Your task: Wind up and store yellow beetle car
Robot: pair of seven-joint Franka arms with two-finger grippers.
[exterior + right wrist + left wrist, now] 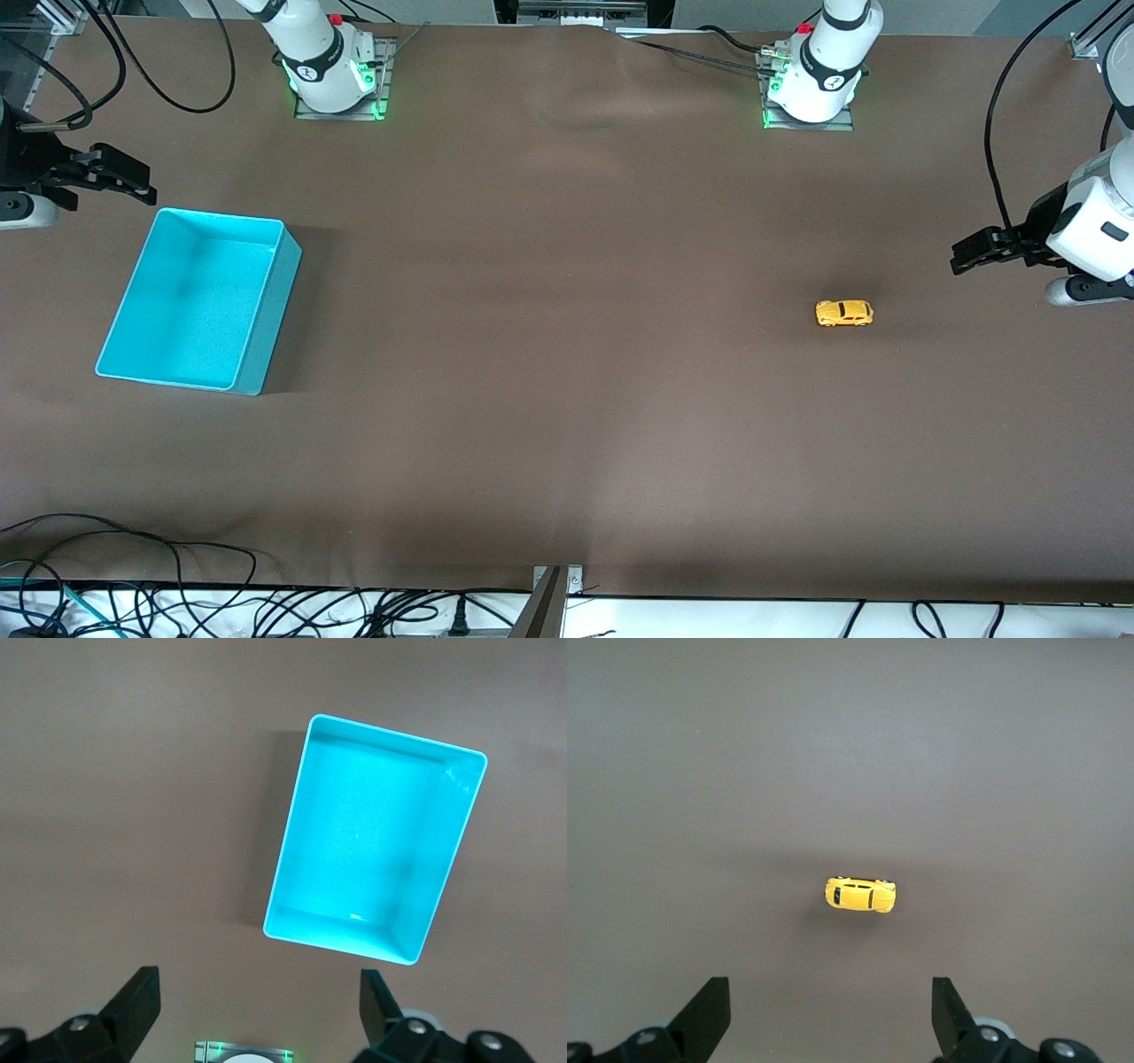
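Your yellow beetle car sits on its wheels on the brown bench, toward the left arm's end, with bare cloth all round it and nothing touching it. In the left wrist view the same car lies side-on, past the fingertips and roughly centred between them.

Your left gripper hangs over the bench at the left arm's end, near the car but clear of it. Its jaws stand wide apart and hold nothing.

Your turquoise bin rests on the bench toward the right arm's end, well apart from the car. It is open-topped and rectangular, and the right wrist view looks straight down into it; you see only its floor and walls.

Your right gripper hangs at the right arm's end, just off the bin's corner nearest the bases. Its jaws are also spread wide, with nothing between them.

Loose cables trail along the bench edge nearest the front camera.
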